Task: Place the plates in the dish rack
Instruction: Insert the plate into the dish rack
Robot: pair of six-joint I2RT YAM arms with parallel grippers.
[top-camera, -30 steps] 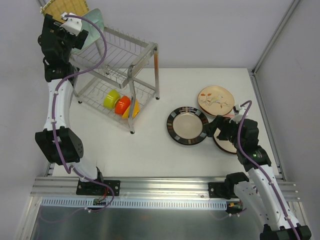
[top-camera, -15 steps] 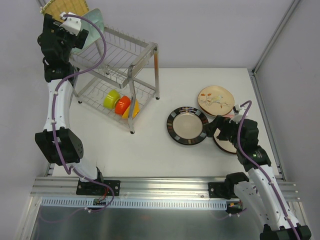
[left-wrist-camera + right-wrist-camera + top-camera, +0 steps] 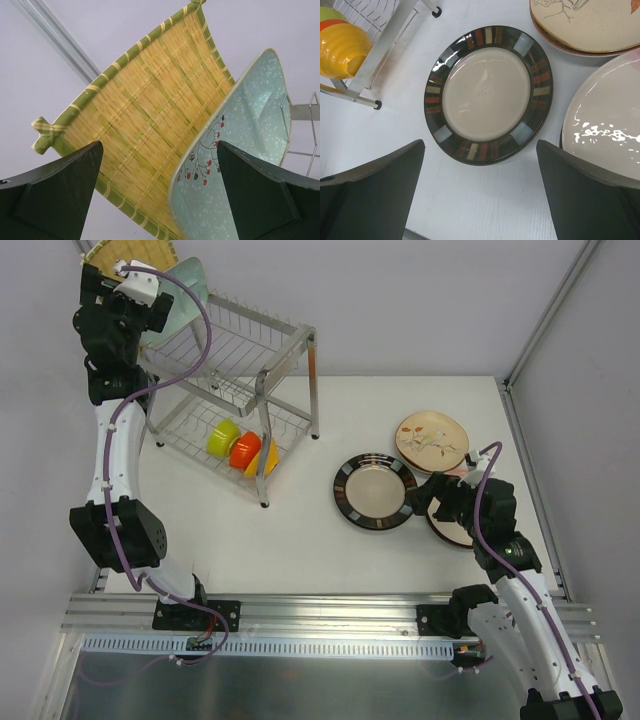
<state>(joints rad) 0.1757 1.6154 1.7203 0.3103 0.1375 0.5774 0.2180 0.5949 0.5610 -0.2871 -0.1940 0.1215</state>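
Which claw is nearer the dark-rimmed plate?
Right. The right claw hovers at the edge of the dark-rimmed plate; the left claw is far off at the dish rack, facing the yellow woven plate.

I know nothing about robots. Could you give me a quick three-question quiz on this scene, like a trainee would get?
1. True or false: the dark-rimmed plate lies flat on the table.
2. How many bowls sit in the lower tier of the dish rack? A two, B three, C five.
3. Which two plates stand on edge in front of the left end effector?
Key: 1 true. 2 B. 3 the yellow woven plate and the teal plate.
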